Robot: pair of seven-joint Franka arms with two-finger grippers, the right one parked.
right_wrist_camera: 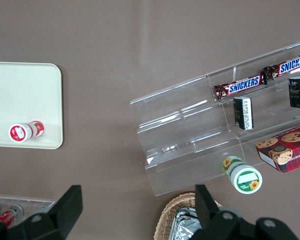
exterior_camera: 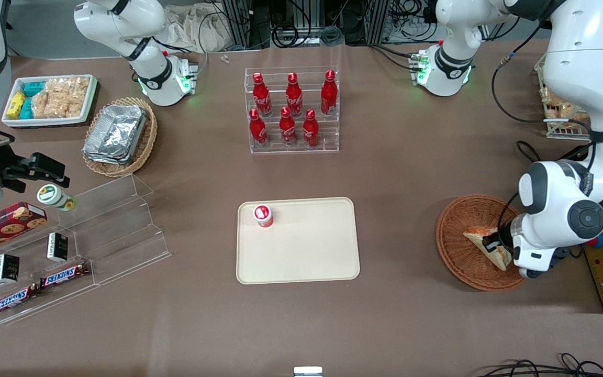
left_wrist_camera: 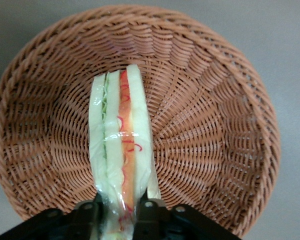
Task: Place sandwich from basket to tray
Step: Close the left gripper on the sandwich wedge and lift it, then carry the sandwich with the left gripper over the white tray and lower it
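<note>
Wicker basket (left_wrist_camera: 215,100): gripper (left_wrist_camera: 121,212) clamped on sandwich (left_wrist_camera: 121,150) wedge; best lifted straight, clear of rim, toward tray (exterior_camera: 301,256).

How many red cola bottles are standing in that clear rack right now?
6, all upright in the clear tiered rack: three on the upper step, three on the lower step nearer the camera. None look hidden. The end effector is over in the basket.

I see bright, even light from above. Shadows are soft and small. The foil trays (exterior_camera: 115,132) shine. My wrist views look a bit blurry.
</note>
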